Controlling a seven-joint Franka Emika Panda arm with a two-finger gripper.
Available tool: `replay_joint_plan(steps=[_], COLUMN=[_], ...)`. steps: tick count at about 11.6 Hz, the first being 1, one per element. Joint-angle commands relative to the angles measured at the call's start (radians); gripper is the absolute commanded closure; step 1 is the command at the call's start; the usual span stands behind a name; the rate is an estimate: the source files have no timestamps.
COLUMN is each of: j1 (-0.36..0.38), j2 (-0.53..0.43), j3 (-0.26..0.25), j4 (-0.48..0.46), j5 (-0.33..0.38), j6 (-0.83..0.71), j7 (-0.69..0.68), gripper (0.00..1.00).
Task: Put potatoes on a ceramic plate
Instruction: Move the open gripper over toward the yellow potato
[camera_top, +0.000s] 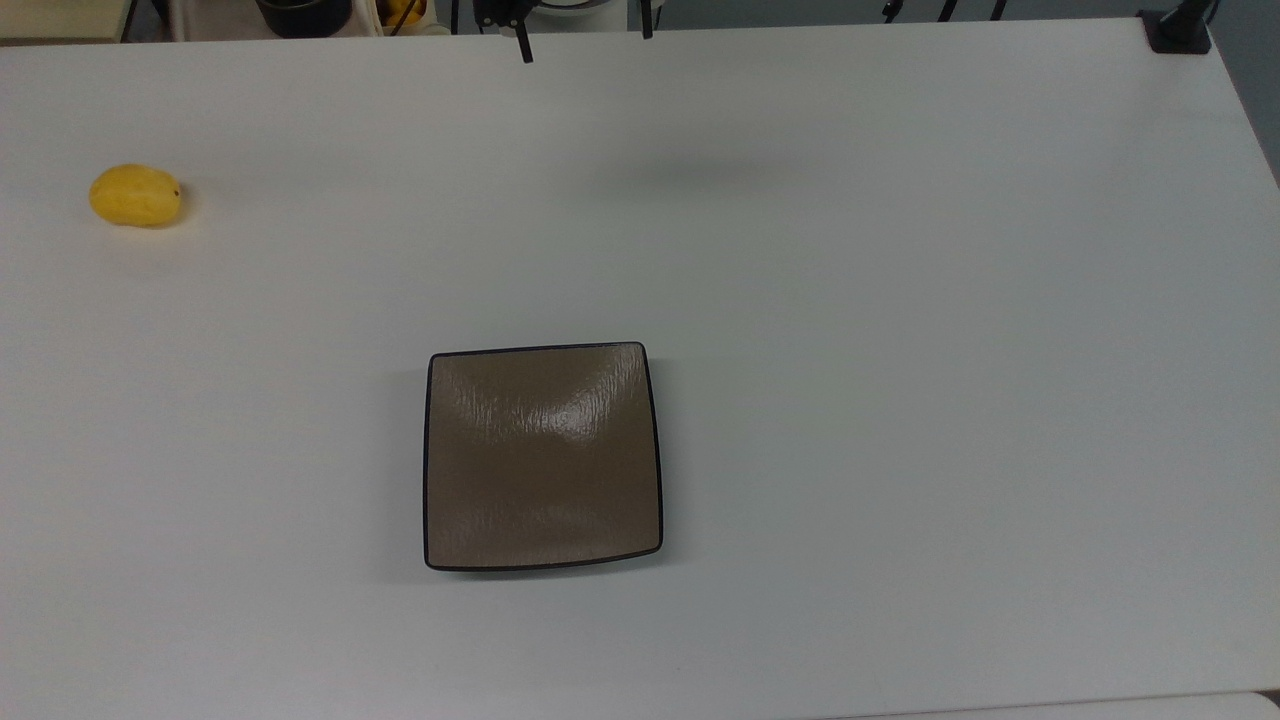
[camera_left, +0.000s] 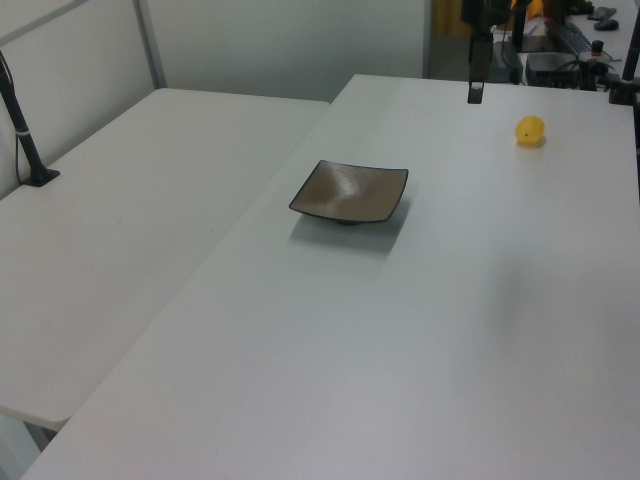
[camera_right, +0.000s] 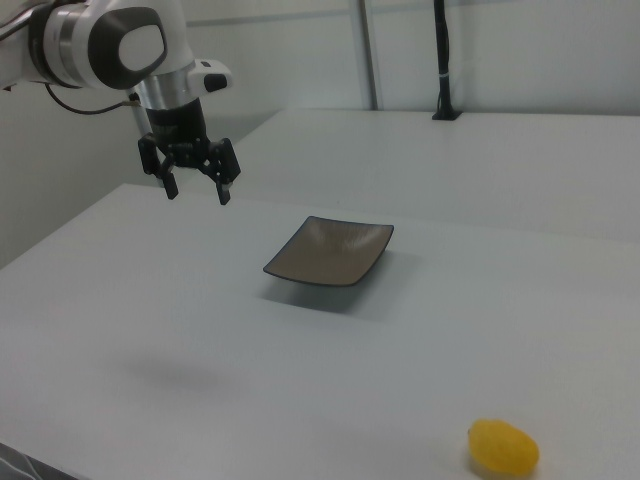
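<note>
Yellow and smooth, the potato (camera_top: 135, 195) lies on the white desk (camera_top: 900, 300), far off at the top view's left edge. The brown plate (camera_top: 542, 456) sits well apart from it, nearer the middle, with nothing on it. The gripper (camera_right: 197, 188) hangs high in the air in the right view, up past the plate, with its fingers (camera_right: 224, 193) spread wide and holding nothing.

So the job now, I think, is to go and get the potato. The arm should travel across the desk until it is right over the potato, then come straight down with the fingers wide open. Closing across the short, fat middle seems best (the potato is round and could roll or slip out). A soft, slow squeeze should keep it from popping away. Lifting it well up before heading to the plate would keep it clear of the black rim.
</note>
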Motion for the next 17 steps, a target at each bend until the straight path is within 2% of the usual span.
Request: replay_joint_plan(steps=[1, 4, 8, 11, 17], j1=[0.005, -0.007, -0.063, -0.183, -0.399], j2=[-0.019, -0.019, -0.022, -0.022, -0.013], j3=[-0.016, -0.016, -0.016, -0.016, -0.018], j4=[-0.022, -0.024, -0.038, -0.045, -0.045], j5=[-0.01, -0.008, -0.01, -0.008, -0.037], j6=[0.003, -0.002, -0.005, -0.009, -0.002], j7=[-0.037, -0.075, -0.311, -0.646, -1.156], gripper=[0.0, 0.0, 0.0, 0.0, 0.0])
